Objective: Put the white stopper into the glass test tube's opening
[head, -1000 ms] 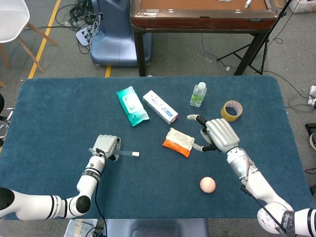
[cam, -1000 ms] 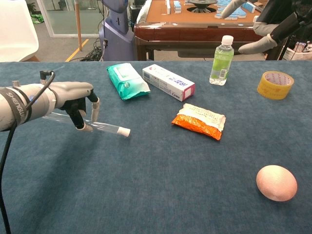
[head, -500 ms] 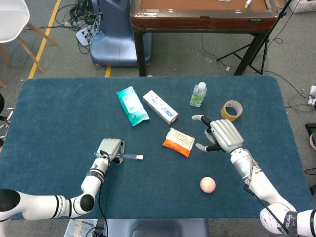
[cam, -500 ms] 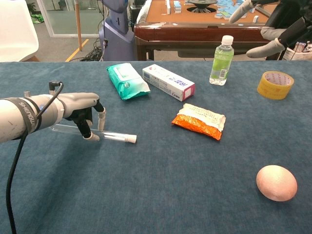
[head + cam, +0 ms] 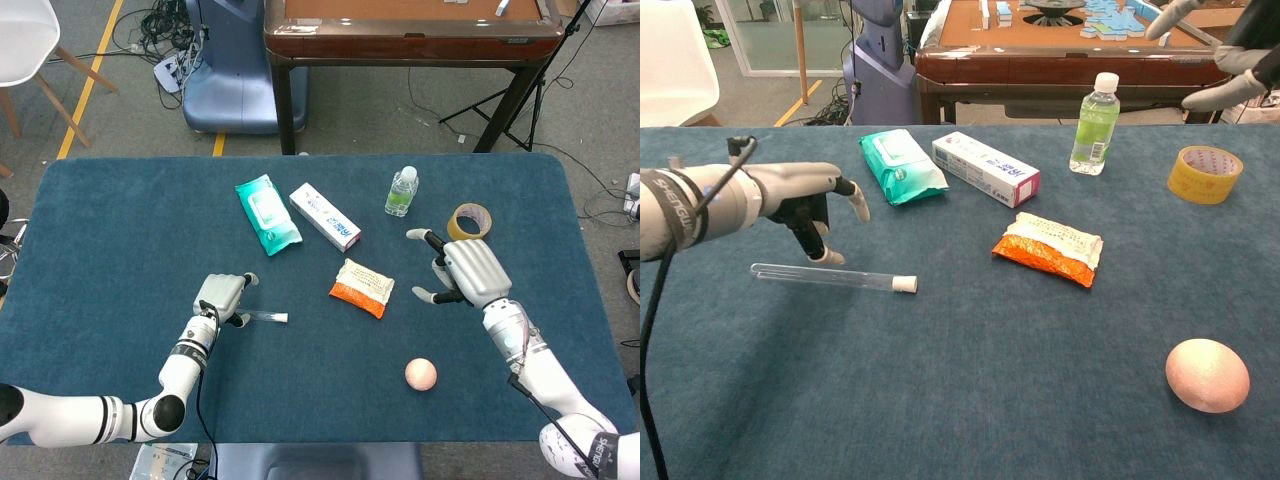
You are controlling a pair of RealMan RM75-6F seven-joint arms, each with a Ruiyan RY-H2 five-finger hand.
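Left robot hand (image 5: pixel 800 200) lets go of clear glass test tube (image 5: pixel 825 277): half second ago fingers pinched it, now spread, empty, just above at its 11 o'clock. Tube lies flat on blue worktop (image 5: pixel 970 380), white stopper (image 5: pixel 904 285) seated at 3 o'clock end. Task likely complete. Right robot hand (image 5: pixel 468 272) open, empty, withdrawing.
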